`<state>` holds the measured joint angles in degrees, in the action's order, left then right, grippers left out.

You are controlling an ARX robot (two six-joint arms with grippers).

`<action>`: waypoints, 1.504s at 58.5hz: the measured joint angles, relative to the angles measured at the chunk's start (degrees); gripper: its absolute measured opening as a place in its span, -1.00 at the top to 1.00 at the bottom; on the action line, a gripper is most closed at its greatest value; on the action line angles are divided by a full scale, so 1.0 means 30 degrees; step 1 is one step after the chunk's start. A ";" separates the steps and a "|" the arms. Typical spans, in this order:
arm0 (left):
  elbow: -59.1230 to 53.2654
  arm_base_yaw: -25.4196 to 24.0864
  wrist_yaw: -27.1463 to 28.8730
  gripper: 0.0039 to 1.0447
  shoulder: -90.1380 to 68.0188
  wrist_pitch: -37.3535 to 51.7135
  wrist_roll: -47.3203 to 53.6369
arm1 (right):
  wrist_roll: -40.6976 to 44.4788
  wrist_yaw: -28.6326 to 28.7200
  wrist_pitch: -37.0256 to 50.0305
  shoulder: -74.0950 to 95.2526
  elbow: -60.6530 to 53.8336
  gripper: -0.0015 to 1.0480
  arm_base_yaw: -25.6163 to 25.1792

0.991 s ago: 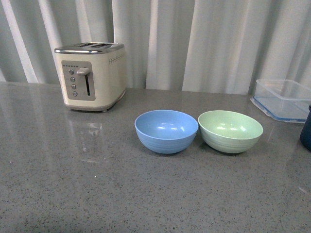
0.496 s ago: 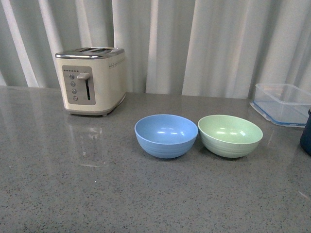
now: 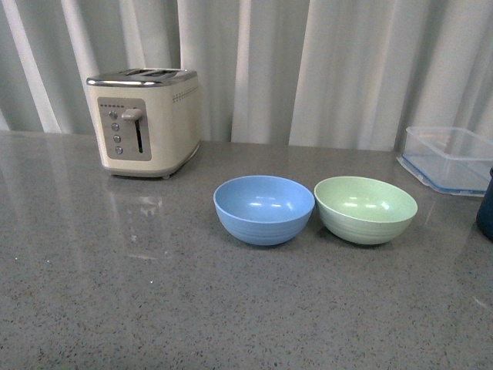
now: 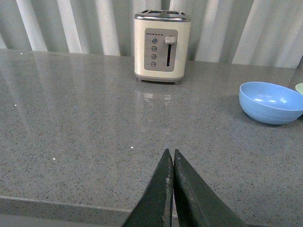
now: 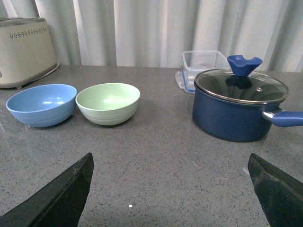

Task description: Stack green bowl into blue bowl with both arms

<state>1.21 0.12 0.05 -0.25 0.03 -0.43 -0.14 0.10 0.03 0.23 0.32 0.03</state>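
Front view showed the blue bowl (image 3: 263,208) and the green bowl (image 3: 365,208) standing upright and side by side on the grey speckled surface (image 3: 115,293), the green one to the right. Their rims came so close that it could not be told whether they touched. Both bowls were empty. A cream toaster (image 3: 144,122) stood farther back on the left, near the white curtain (image 3: 308,69), well apart from the bowls. A clear plastic container (image 3: 451,158) sat at the back right. Neither arm appeared in this view.

From the left wrist view, the left gripper (image 4: 170,153) had its two dark fingers pressed together, with nothing between them. It hung over bare surface near the front edge, well apart from the blue bowl, which lay off to one side, with only a sliver of the green bowl at the frame's border.

From the right wrist view, the right gripper (image 5: 170,158) was spread wide and empty, one finger (image 5: 66,194) at each lower corner. Both bowls lay ahead of it. A dark blue pot (image 5: 227,118) with a glass lid (image 5: 241,85) stood on the green bowl's far side from the blue bowl, apart from it, with the clear container just behind the pot.
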 joint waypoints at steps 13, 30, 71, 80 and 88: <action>0.0000 0.0000 0.0000 0.16 0.0007 0.0000 0.0000 | 0.0000 -0.0007 0.0000 0.0000 0.0000 -0.81 0.0000; 0.0000 0.0000 0.0000 -0.87 0.0007 0.0000 0.0000 | 0.0000 -0.0007 0.0000 0.0000 0.0000 -0.81 0.0000; 0.0000 0.0000 -0.0007 -0.87 0.0022 0.0000 0.0044 | 0.0262 0.7002 -0.1872 0.7912 0.6062 -0.81 -0.0277; 0.0000 0.0000 -0.0007 -0.87 0.0022 0.0000 0.0044 | -0.1188 0.6914 -0.3308 1.4732 1.1351 -0.81 0.1457; 0.0000 0.0000 -0.0007 -0.87 0.0015 0.0000 0.0044 | -0.1472 0.3876 -0.4838 1.9999 1.5744 -0.81 0.2943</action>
<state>1.21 0.12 0.03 -0.21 0.03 -0.30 -4.56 11.73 -14.48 60.23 47.55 8.86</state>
